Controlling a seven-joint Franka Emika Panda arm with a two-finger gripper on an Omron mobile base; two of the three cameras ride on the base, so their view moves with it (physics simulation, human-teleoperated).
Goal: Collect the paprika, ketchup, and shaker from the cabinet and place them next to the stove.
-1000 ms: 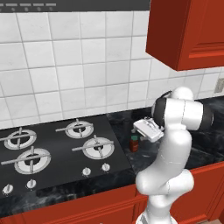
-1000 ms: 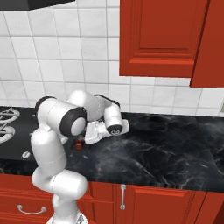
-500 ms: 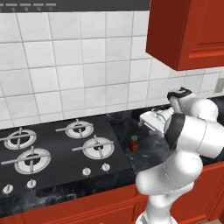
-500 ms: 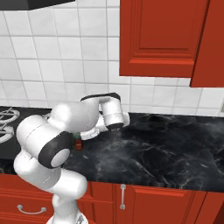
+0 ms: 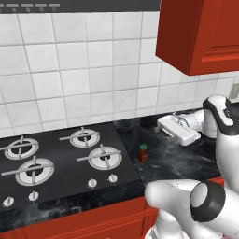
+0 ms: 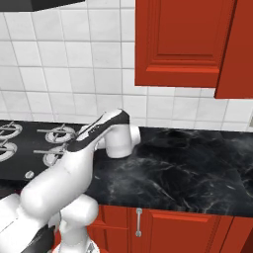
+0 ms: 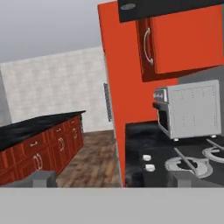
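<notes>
Black marble surface [image 5: 186,158] at frame centre carries the paprika [image 5: 143,152] beside the stove [image 5: 60,163]; light, rigid, probably best gripped around its body. Fingers released, empty.

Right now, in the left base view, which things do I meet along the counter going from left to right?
The stove → the paprika → the gripper, open and holding nothing.
</notes>
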